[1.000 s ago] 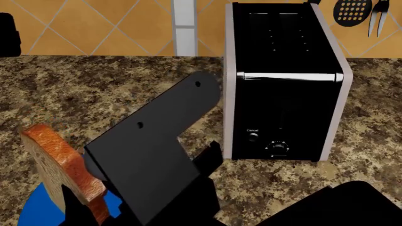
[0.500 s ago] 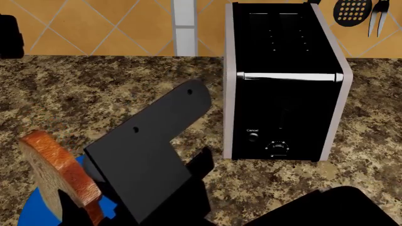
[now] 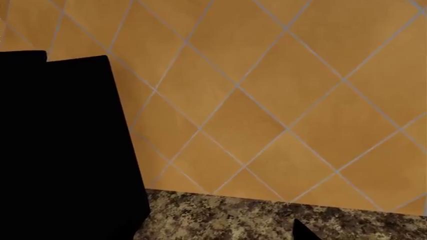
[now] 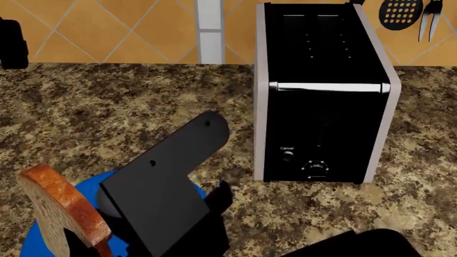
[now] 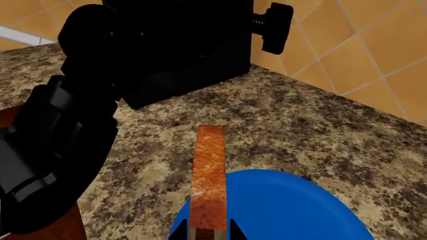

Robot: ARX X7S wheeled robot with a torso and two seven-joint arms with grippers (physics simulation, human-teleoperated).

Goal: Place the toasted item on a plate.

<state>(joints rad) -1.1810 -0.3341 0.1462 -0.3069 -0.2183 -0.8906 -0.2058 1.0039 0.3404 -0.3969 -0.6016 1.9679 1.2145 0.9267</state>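
Note:
The toasted slice (image 4: pixel 61 214) stands on edge at the lower left of the head view, held just above the bright blue plate (image 4: pixel 36 243). My right gripper (image 4: pixel 82 238) is shut on its lower end. In the right wrist view the slice (image 5: pixel 209 170) shows edge-on between the two fingertips of the right gripper (image 5: pixel 200 235), over the left rim of the plate (image 5: pixel 300 210). Whether the slice touches the plate is hidden. My left gripper (image 4: pixel 10 43) hangs at the far left near the wall. In the left wrist view two fingertips show, wide apart, with nothing held.
A black and silver toaster (image 4: pixel 321 91) stands at the back right on the speckled granite counter (image 4: pixel 107 96). Utensils (image 4: pixel 400 13) hang on the tiled wall behind it. A black block (image 3: pixel 60 150) fills one side of the left wrist view.
My right arm has moved down and toward me with the slice, and more of the blue plate now shows beneath it. My left gripper has edged slightly further into the head view.

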